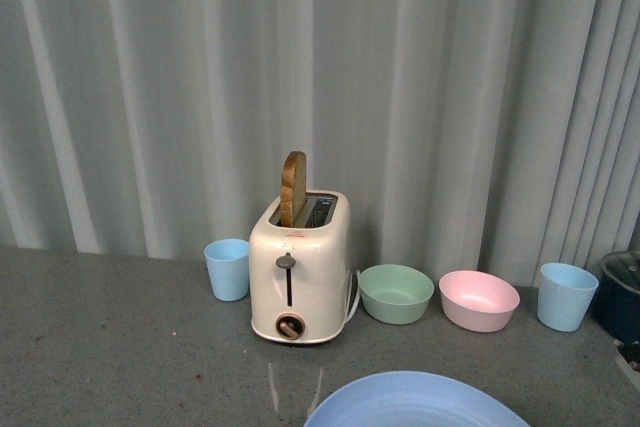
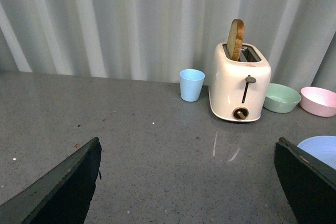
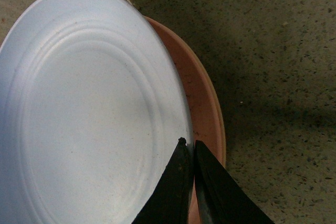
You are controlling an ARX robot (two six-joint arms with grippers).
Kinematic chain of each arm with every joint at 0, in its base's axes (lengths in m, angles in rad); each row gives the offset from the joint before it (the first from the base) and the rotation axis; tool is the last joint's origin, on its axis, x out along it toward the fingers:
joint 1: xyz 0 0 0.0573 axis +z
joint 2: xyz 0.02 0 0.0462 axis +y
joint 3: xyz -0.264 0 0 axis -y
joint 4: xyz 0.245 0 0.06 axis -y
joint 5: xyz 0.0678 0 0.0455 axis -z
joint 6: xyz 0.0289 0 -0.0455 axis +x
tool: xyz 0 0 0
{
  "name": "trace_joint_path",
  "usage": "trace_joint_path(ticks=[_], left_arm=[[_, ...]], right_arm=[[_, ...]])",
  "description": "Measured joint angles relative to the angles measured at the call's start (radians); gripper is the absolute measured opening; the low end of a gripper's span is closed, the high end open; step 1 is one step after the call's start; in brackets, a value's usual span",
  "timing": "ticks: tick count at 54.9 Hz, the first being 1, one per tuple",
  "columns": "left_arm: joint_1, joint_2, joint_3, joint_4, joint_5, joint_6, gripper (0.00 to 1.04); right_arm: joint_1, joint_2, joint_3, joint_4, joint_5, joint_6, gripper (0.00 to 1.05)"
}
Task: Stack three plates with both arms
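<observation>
- While only a bit of the right arm showed in the front view, one light blue plate (image 1: 415, 402) lay before one toaster (image 1: 299, 269), beside two cups and two bowls.
- Left wrist view: left gripper (image 2: 186, 182) spread wide, empty.
- Right wrist view: right gripper (image 3: 190, 148) pinched that plate's rim above a pink plate (image 3: 205, 114).

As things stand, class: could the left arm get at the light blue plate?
Probably yes. In the left wrist view, its open fingers hover over bare countertop, with the light blue plate beside one fingertip and nothing between; the right gripper is already shut on its rim.
</observation>
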Motion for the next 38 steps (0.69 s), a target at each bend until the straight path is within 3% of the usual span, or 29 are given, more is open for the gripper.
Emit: trace_joint_path(ticks=[17, 33, 38], left_arm=[[0.0, 0.0, 0.0, 0.0, 0.0, 0.0, 0.98], [0.0, 0.0, 0.0, 0.0, 0.0, 0.0, 0.98], [0.0, 0.0, 0.0, 0.0, 0.0, 0.0, 0.98]], right_arm=[[-0.014, 0.01, -0.005, -0.014, 0.005, -0.03, 0.03], [-0.023, -0.024, -0.007, -0.047, -0.004, -0.026, 0.47], [-0.032, -0.121, -0.019, -0.077, -0.006, -0.025, 0.67]])
